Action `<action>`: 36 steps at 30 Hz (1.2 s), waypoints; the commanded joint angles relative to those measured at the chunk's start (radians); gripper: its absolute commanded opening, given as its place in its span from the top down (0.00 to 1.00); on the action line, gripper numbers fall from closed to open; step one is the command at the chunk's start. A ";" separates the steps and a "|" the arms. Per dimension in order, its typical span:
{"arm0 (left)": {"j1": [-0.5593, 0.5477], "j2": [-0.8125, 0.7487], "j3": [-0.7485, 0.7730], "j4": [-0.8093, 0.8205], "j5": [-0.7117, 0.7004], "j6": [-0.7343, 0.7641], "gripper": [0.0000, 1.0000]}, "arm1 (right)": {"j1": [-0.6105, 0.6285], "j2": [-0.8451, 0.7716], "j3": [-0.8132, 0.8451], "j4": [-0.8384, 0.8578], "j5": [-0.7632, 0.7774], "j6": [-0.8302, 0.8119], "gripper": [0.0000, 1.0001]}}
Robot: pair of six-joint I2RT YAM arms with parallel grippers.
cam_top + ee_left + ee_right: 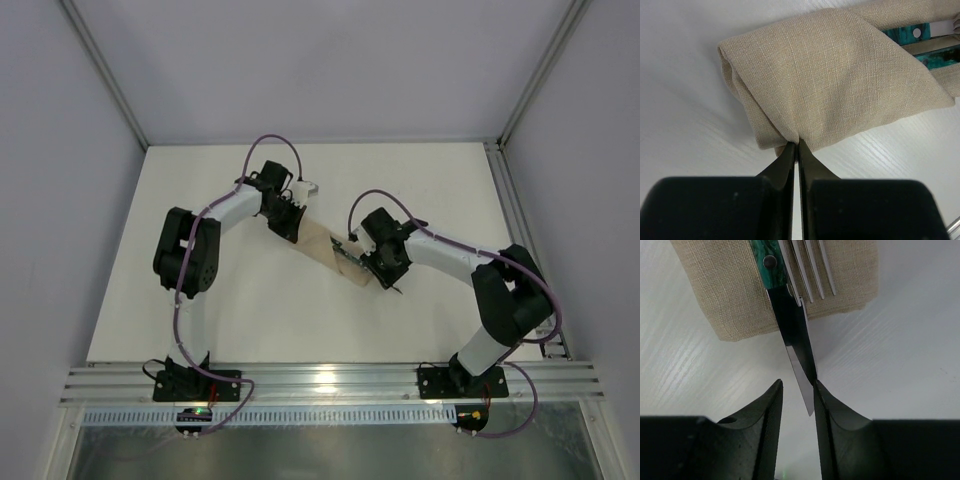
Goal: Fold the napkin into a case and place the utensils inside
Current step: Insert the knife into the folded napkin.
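Beige-tan case (328,250), folded to a narrow oblong, lies diagonally near centre of white table (230,310). In top view it runs from upper L to lower R, betw. the two arms' claws.

L wrist view shows the cloth as a layered wrap. One broad flap crosses the front and the folds are stacked at the rounded end. Two dark teal-green handles (912,34) peek out from under the flap at upper R of that view.

R wrist view looks at the case's lower-R end. The fork (812,267) lies w/ tines on the cloth, their tips short of its edge. The knife (797,335) sits just beside it. Its riveted teal handle is on the cloth, and its blade runs out past the edge onto bare tabletop.

L gripper (798,145) is at the case's upper-L end. Its jaws are pressed together w/ no gap, pinching the cloth where two folds meet at the near edge.

R gripper (797,385) is at the opposite end, jaws narrow but not closed. The knife's tip lies betw. them, hard by one finger, w/ a strip of table showing betw. blade and the other finger. Blade not clamped.

Both arms reach in from their bases on an aluminium rail (330,383) at the near edge, w/ purple cables (275,140) looping over the wrists.
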 commanded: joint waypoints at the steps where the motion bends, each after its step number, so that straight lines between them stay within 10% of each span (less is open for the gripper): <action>1: 0.002 -0.002 0.013 -0.013 0.020 0.021 1.00 | -0.008 0.029 0.019 0.010 -0.007 0.002 0.67; 14: 0.009 0.001 0.035 -0.022 0.028 0.021 1.00 | -0.010 0.014 0.040 0.007 -0.007 -0.018 0.74; 22: 0.011 0.002 0.038 -0.022 0.025 0.027 1.00 | -0.010 -0.026 0.026 -0.007 0.019 -0.014 0.96; 36: 0.017 0.001 0.050 -0.032 0.027 0.044 1.00 | -0.010 -0.075 0.091 -0.135 0.031 -0.029 0.96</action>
